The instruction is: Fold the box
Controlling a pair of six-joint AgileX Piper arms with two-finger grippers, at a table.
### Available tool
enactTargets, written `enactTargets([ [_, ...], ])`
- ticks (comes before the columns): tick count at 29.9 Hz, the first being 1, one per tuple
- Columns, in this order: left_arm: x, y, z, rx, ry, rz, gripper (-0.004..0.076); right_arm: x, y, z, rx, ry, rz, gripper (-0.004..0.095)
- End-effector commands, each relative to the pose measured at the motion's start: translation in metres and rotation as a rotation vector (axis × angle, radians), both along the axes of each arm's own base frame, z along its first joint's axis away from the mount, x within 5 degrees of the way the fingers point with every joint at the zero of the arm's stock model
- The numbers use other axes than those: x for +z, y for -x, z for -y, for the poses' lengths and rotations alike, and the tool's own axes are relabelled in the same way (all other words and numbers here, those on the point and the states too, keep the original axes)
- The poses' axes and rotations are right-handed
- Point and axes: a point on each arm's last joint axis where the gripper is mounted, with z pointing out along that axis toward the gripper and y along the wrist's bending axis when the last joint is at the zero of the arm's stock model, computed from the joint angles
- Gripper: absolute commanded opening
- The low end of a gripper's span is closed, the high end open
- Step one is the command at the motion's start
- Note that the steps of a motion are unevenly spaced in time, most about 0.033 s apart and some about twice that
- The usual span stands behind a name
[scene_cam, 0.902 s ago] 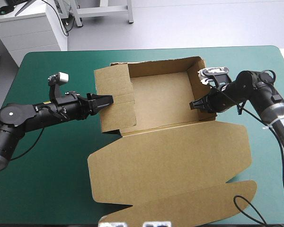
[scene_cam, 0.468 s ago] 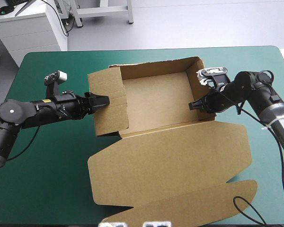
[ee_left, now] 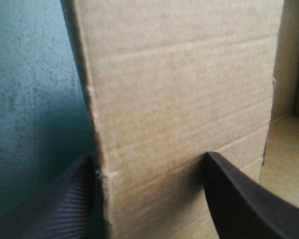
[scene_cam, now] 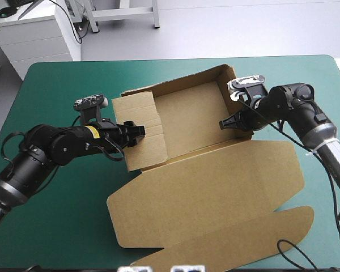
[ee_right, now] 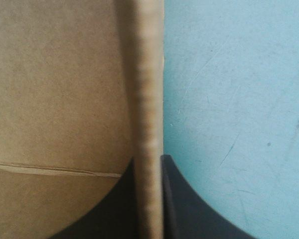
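Jaws of the right gripper [scene_cam: 224,123] [ee_right: 148,160] are seen all but closed, with the top edge of the box's right wall [scene_cam: 231,90] [ee_right: 148,89] pinched between the two black fingers [ee_right: 182,204]. To one side of that pinched edge the brown inner face of the box [scene_cam: 204,187] [ee_right: 55,89] is shown, and to the other side the teal-green cover [scene_cam: 62,226] [ee_right: 239,99].

Jaws of the left gripper [scene_cam: 137,131] [ee_left: 149,157] are held wide apart and nothing is clamped by them. The box's left panel [scene_cam: 139,127] [ee_left: 179,89], marked by several creases, is found between them: one finger is set beside the panel's outer edge, over the cover, and the other is laid across the panel's face nearer the tray's inside. Whether either finger touches the board cannot be told.

Between the two grippers the tray part is seen open, with its far wall, right wall and left panel raised. On the near side of both grippers the lid [scene_cam: 215,226] is spread flat on the cover, its rounded tuck flap reaching toward the table's near edge. The whole box is set slightly askew to the table's edges.
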Motion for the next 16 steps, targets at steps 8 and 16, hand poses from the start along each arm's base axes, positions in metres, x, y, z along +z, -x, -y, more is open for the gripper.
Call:
enactTargets([
  [8, -0.006, -0.007, 0.037, 0.106, 0.002, 0.002, 0.0453, 0.043, 0.01, -0.006, 0.009, -0.091, 0.129, -0.0011],
  [16, 0.004, -0.003, 0.046, 0.103, 0.045, 0.05, 0.0453, 0.046, 0.014, -0.009, 0.028, -0.06, 0.157, -0.0011],
])
